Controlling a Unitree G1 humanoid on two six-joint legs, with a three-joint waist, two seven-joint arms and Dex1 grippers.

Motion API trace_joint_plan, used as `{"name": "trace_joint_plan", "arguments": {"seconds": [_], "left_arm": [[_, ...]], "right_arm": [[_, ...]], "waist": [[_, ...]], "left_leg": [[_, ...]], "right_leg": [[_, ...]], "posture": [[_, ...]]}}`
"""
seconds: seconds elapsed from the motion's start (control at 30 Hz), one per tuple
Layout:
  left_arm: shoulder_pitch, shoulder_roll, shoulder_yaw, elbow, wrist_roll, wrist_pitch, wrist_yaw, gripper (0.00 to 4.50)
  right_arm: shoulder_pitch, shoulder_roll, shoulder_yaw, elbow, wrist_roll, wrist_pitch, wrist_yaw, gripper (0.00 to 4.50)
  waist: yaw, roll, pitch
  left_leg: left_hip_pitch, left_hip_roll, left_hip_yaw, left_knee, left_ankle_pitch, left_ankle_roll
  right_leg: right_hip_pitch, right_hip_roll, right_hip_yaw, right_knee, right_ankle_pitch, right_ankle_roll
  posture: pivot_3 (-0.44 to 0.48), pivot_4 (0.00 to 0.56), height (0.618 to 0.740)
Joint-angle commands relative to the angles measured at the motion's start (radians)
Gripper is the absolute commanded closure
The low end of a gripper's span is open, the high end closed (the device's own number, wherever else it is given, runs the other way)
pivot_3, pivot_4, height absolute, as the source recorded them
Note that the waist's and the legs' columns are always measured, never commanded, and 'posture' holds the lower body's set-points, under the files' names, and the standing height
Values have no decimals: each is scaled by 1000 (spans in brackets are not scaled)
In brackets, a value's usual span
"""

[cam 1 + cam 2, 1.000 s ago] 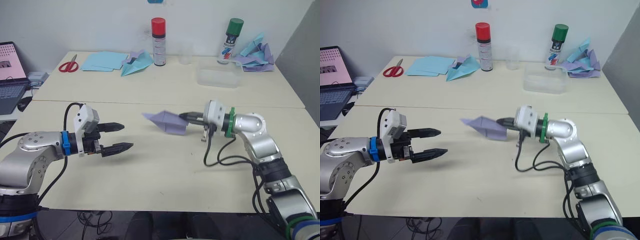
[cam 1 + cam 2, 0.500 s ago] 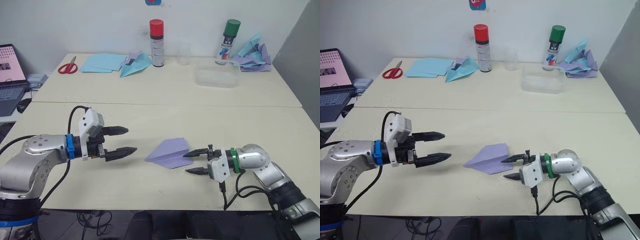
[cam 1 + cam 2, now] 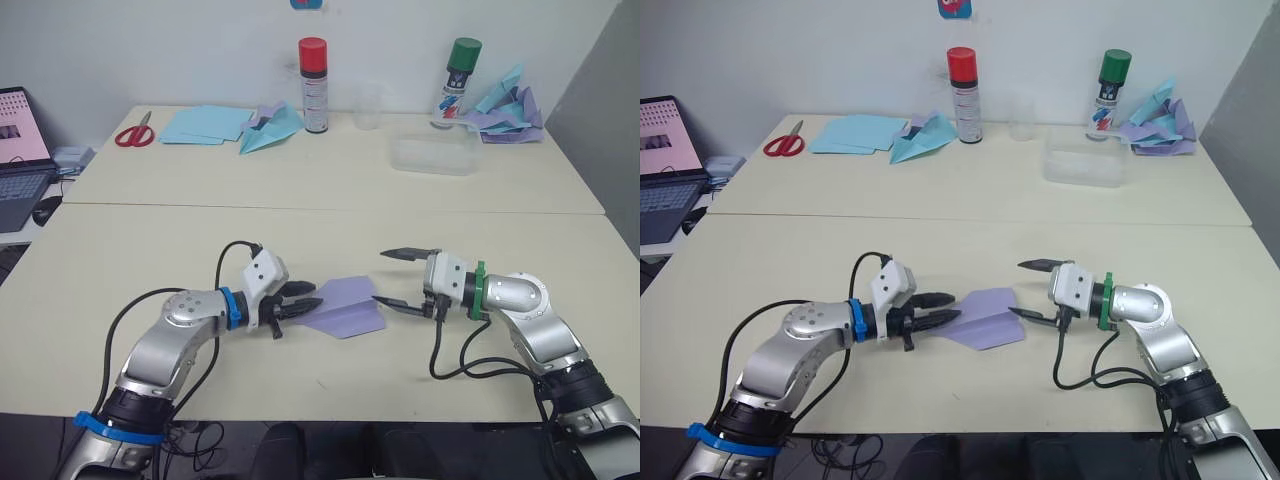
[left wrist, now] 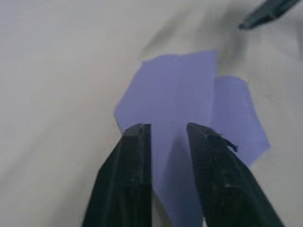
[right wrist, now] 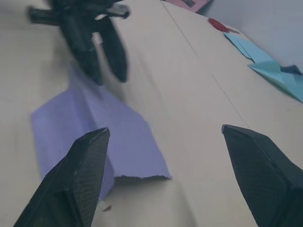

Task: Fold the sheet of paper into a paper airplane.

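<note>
The pale lavender paper airplane (image 3: 350, 310) lies flat on the near cream table, nose toward my left arm. My left gripper (image 3: 308, 303) has its two black fingers (image 4: 135, 175) drawn close on either side of the nose, with lavender paper between them. My right gripper (image 3: 380, 277) stands open just behind the plane's tail, its lower fingertip close to the paper's edge and its upper one raised above the table. In the right wrist view the plane (image 5: 94, 123) lies mostly by that gripper's left finger, with the left gripper (image 5: 102, 71) beyond it.
On the far table stand a red-capped spray can (image 3: 315, 70), a green-capped can (image 3: 462, 68) and a clear plastic box (image 3: 435, 155). Light blue sheets (image 3: 205, 123), a teal plane (image 3: 272, 128) and red scissors (image 3: 137, 128) lie back left. A laptop (image 3: 20, 150) sits far left.
My right gripper let go of the plane, which now lies on the table, and opened wide. My left gripper moved right to the plane's nose and narrowed from wide open.
</note>
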Motion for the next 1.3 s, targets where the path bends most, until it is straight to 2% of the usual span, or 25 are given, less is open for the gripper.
{"name": "trace_joint_plan", "arguments": {"seconds": [0.03,0.07,0.23,0.37,0.5,0.7,0.8,1.0,1.07,1.17,1.3], "left_arm": [[11,-3,-24,-49,13,2,2,4232],[22,2,-39,-60,16,4,-8,4483],[54,12,-85,-98,19,7,-40,4483],[63,26,-123,-82,73,-39,-48,4483],[60,52,-162,-25,161,-133,-54,4483],[46,49,-168,35,188,-176,-60,4483],[47,39,-151,42,166,-173,-63,4500],[63,32,-112,35,116,-130,-56,4500],[66,34,-108,32,114,-126,-54,4500],[73,28,-99,26,104,-117,-47,4500],[69,-15,-50,3,27,-55,-23,4500]], "right_arm": [[-30,34,-31,-48,24,111,-45,553],[-36,47,-27,-62,32,143,-47,553],[-40,80,-4,-101,21,209,-33,553],[-26,79,18,-114,9,215,1,553],[3,61,42,-156,46,254,75,553],[6,89,85,-126,20,274,87,553],[5,101,100,-90,3,260,89,1491],[32,87,116,-62,3,269,126,3836],[40,86,115,-64,11,292,133,4483],[51,84,117,-63,14,319,140,4483],[59,69,133,-44,-19,315,154,4483]], "waist": [[-1,0,0],[-1,0,0],[0,0,0],[0,0,0],[0,0,0],[0,0,-1],[0,0,-1],[0,0,-1],[0,0,-1],[0,0,-1],[0,0,-1]], "left_leg": [[0,0,0,0,0,0],[0,0,0,0,0,0],[0,-1,0,0,0,0],[0,-1,0,0,0,0],[0,-1,0,0,0,0],[1,-1,0,1,0,0],[2,-1,0,1,0,0],[1,-1,0,1,0,0],[1,-1,0,1,0,0],[1,0,0,1,0,0],[1,0,0,1,0,0]], "right_leg": [[0,0,0,0,0,0],[0,0,1,0,0,0],[0,-1,1,0,0,0],[0,0,1,0,0,0],[0,0,0,0,0,0],[1,0,0,0,0,0],[1,0,0,0,0,1],[1,0,0,0,0,1],[1,0,0,0,0,1],[1,0,0,0,0,1],[1,0,0,0,0,1]], "posture": [[0,150,740],[0,150,740],[0,150,740],[0,150,740],[0,150,740],[0,150,740],[0,150,740],[0,150,740],[0,150,740],[0,150,740],[0,150,740]]}}
